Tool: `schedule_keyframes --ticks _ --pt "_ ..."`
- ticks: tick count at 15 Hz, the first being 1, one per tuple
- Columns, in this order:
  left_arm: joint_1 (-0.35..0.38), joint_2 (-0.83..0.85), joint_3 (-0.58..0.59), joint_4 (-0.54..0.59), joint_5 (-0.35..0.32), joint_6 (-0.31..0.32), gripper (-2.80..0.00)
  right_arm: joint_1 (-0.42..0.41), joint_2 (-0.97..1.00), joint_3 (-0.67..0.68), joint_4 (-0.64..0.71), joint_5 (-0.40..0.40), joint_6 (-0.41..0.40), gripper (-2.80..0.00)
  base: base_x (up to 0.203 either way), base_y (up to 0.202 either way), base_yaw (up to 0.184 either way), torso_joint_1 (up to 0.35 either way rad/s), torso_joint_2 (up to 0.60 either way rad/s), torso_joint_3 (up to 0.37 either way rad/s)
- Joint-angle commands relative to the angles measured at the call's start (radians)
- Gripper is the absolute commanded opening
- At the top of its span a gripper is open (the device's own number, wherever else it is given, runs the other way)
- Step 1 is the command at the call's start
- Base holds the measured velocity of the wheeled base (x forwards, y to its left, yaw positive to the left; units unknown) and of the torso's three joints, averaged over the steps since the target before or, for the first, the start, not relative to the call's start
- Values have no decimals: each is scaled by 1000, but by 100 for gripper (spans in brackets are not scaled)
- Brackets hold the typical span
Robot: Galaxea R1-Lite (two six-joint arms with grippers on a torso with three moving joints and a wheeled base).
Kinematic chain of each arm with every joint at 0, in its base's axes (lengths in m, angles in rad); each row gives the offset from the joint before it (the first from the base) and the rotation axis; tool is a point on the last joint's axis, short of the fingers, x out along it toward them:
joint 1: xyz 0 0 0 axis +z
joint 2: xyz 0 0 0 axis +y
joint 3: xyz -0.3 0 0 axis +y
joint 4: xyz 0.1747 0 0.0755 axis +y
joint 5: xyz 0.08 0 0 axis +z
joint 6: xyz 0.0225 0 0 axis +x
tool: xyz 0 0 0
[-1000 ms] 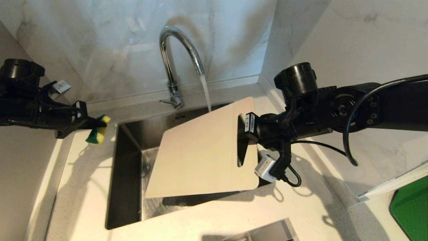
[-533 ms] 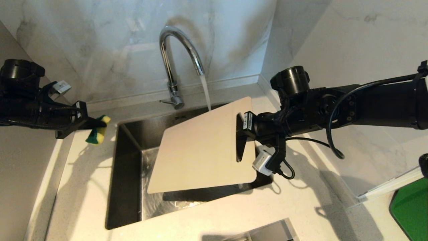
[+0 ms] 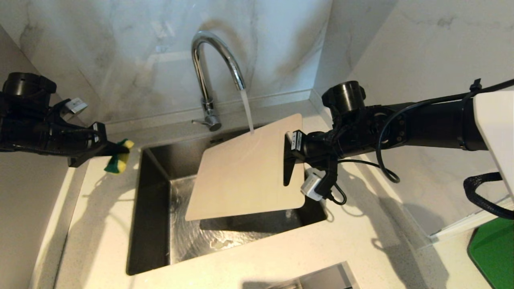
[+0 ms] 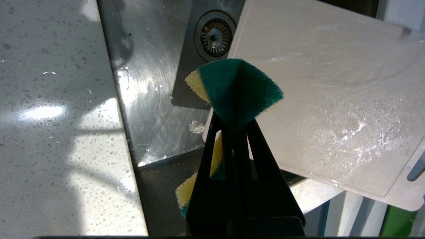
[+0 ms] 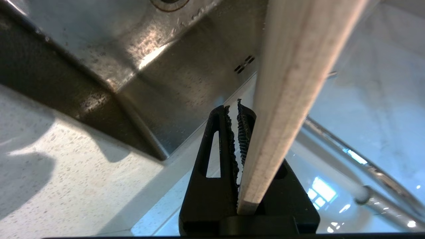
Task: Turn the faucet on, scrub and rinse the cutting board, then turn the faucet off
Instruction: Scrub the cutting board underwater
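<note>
Board [image 3: 245, 172]: tilted over the sink [image 3: 152, 224], its top edge under the stream from the faucet [image 3: 209, 72]. Rinsing under way, as I judge; shut-off remains. Right gripper [image 3: 290, 154] is clamped on the board's slotted end. Left gripper [image 3: 108, 149], off to the left above the desk [image 3: 100, 224], pinches a sponge [image 3: 118, 158].

The faucet [image 3: 213, 68] is gleaming as polished chrome above the sink [image 3: 152, 208], whose brushed steel walls are showing fine scratches and wet glints. Over the sink, the cutting board [image 3: 245, 172] is looking matt and pale, its edge showing a woody grain. Left of the sink, a speckled stone-like counter [image 3: 100, 224] is shining glossy, and the sponge [image 4: 235, 89] is looking coarse and fibrous
</note>
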Motion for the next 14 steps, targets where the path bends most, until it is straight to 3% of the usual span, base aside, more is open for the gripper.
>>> schedule_keyframes --ticks 1,14 --pt "0 3 -1 2 -2 -2 -280 -13 31 -26 2 3 -16 -280 0 0 0 0 0 0" --pt "0 8 -5 2 -2 -2 -280 -30 85 -123 30 16 -13 -280 0 0 0 0 0 0"
